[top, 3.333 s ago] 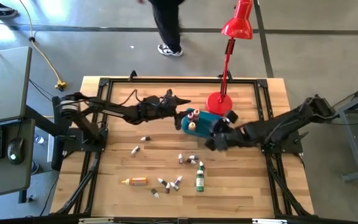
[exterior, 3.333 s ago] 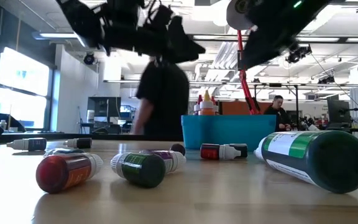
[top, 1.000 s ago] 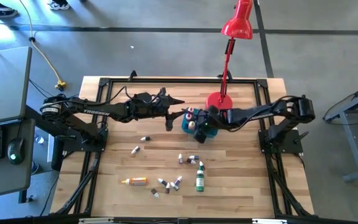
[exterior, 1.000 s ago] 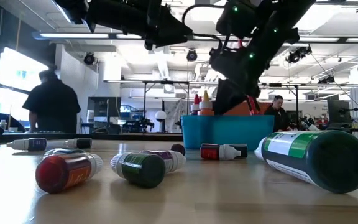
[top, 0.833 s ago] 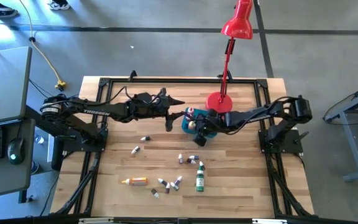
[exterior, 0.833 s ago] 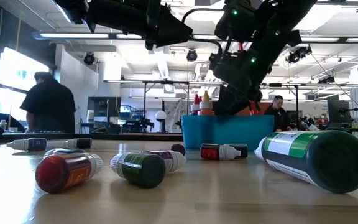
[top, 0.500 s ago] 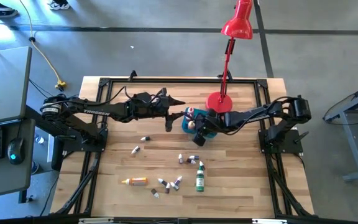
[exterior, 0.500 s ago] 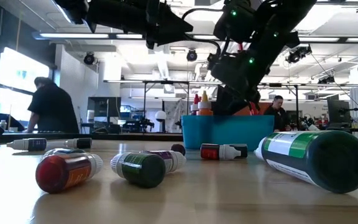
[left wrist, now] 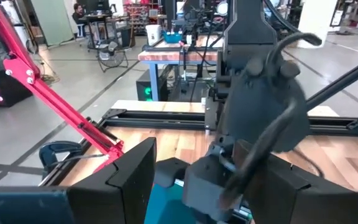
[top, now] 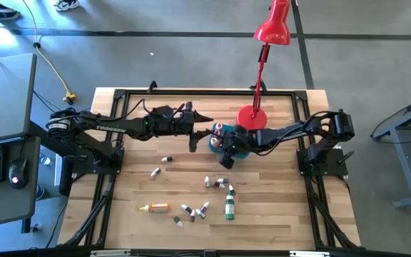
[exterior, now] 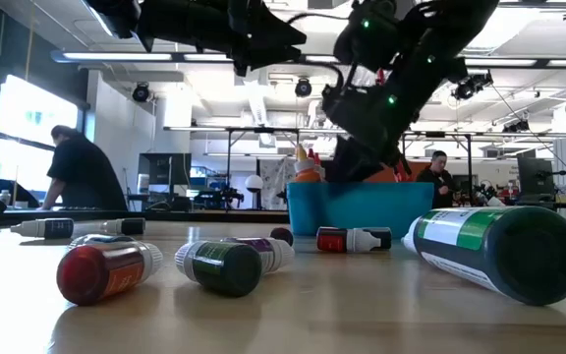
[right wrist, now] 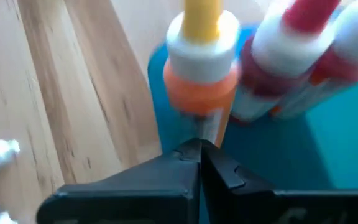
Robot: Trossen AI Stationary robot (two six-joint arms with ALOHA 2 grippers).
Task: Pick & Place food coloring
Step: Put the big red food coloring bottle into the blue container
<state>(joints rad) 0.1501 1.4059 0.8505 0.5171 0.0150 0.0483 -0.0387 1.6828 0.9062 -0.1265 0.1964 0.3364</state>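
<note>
You are looking into a large open robotics lab; beyond the wooden table (top: pixel 141 193) lie a grey concrete floor (top: pixel 120 57), rows of ceiling lights (exterior: pixel 214 128), equipment-laden workbenches (left wrist: pixel 173 53), and seated people (exterior: pixel 438 177).

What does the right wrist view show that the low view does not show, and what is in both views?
Only the right wrist view shows the right gripper with fingers closed together at the teal tub's wall, just below the orange bottle, beside red bottles.

Only the low view shows a large green bottle lying on the table, and people in the room behind.

Both show the teal tub and the orange bottle standing in it.
</note>
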